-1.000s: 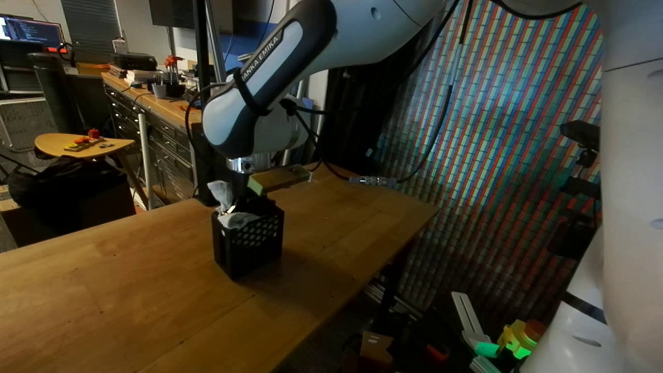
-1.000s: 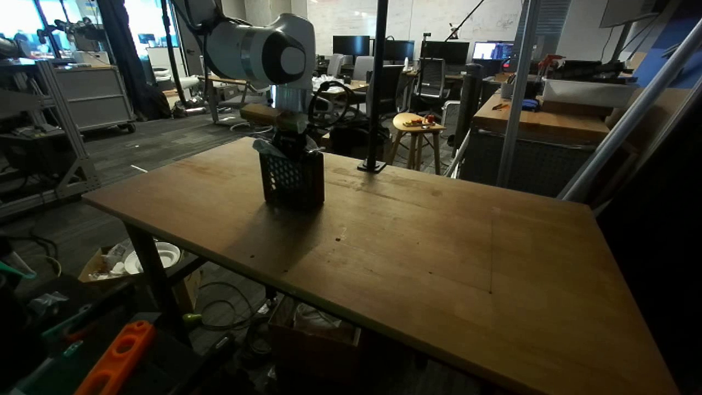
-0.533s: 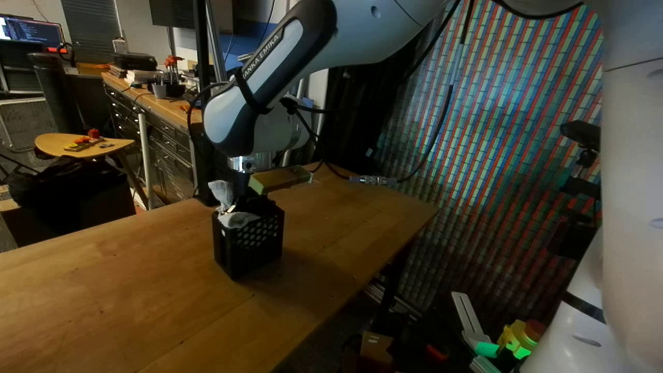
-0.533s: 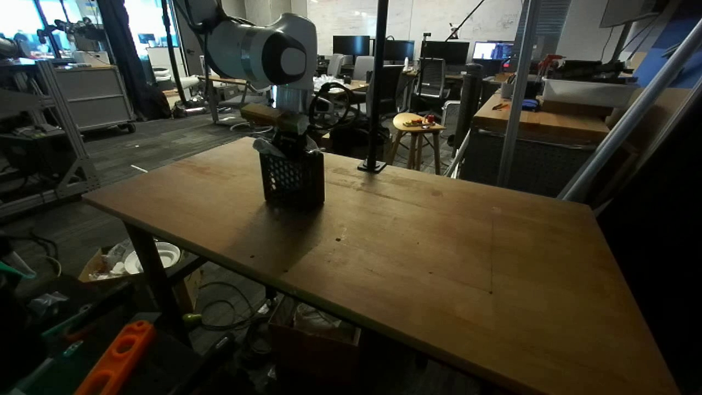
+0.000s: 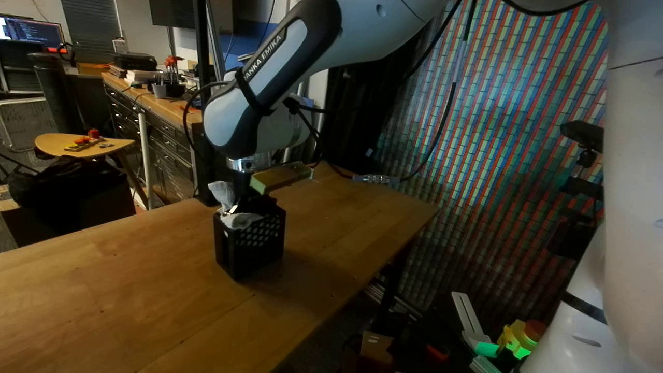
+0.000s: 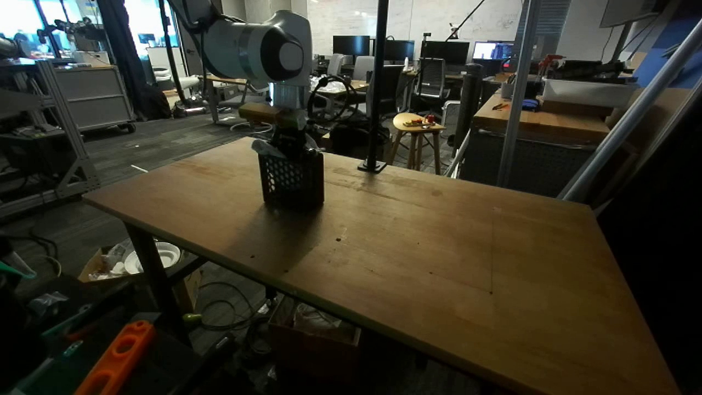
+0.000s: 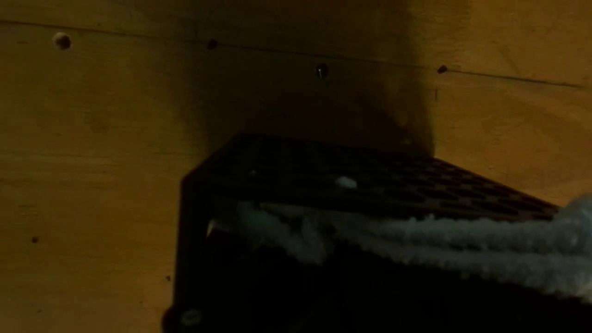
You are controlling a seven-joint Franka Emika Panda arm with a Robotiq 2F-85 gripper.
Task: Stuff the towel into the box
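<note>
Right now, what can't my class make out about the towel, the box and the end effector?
Box: floor lost in darkness, wrist view.
Towel: cut off by the wrist view's right edge; lower part mostly hidden by the box walls, both exterior views.
End effector: tips hidden by the dark box, both exterior views.

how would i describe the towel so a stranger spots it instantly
Find the wooden table, then the black box standing on it. The towel sticks partly out of the box's open top. Its pale grey, fluffy, rumpled cloth sets it apart from the hard black sides.
</note>
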